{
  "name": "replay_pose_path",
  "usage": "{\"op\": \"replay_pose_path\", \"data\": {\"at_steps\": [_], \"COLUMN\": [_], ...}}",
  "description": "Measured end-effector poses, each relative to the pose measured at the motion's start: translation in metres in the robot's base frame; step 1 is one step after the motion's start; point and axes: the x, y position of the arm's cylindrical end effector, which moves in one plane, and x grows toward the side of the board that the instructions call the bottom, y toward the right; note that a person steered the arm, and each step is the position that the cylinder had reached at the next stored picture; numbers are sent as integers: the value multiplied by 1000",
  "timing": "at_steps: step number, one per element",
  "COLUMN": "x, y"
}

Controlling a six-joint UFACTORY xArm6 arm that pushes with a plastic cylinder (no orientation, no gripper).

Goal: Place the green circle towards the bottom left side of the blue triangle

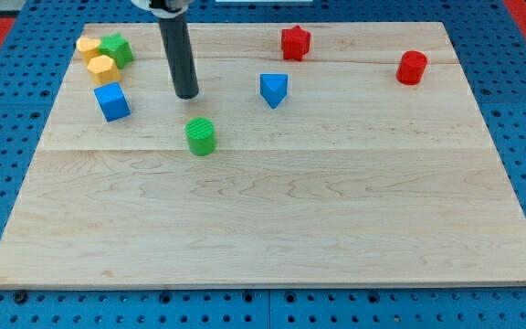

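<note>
My tip (187, 94), a bare rod with no jaws to judge, rests on the counter (272, 228) just above the green circle (201, 135), left of the blue triangle (274, 89).

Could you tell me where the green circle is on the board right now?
The green circle sits left of centre, below-left of the blue triangle and just below my tip, apart from both.
</note>
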Motion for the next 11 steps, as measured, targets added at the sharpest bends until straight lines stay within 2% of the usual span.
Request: {"op": "replay_pose_path", "data": {"at_steps": [1,3,5,7,9,10,11], "x": [-4,-1,38,96,97,102,101], "y": [34,22,-28,-29,92,34,-53]}}
